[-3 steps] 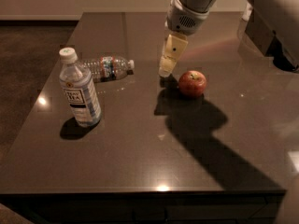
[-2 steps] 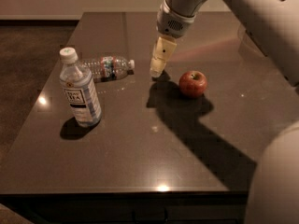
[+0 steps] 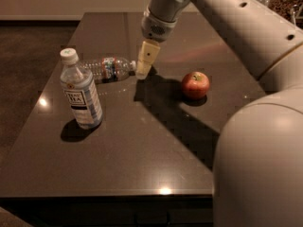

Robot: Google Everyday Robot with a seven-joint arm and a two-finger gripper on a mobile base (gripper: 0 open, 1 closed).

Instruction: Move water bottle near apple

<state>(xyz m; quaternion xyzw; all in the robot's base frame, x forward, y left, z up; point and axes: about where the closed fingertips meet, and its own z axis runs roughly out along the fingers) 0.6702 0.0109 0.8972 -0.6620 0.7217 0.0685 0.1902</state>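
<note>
The water bottle (image 3: 106, 69), small, clear and ribbed with a red-and-green label band, lies on its side on the dark table (image 3: 142, 150), cap pointing right. The gripper (image 3: 143, 71) hangs from the grey arm with its cream fingers pointing down, right next to the bottle's cap end. The red apple (image 3: 195, 85) sits on the table to the right of the gripper, about a hand's width away.
A taller bottle with a white "TEA" label (image 3: 80, 91) stands upright at the left, in front of the lying bottle. The robot's large grey arm and body (image 3: 255, 141) fill the right side of the view.
The gripper has moved left, away from the apple, and now sits at the cap end of the lying water bottle. The bottles and apple have not moved.
</note>
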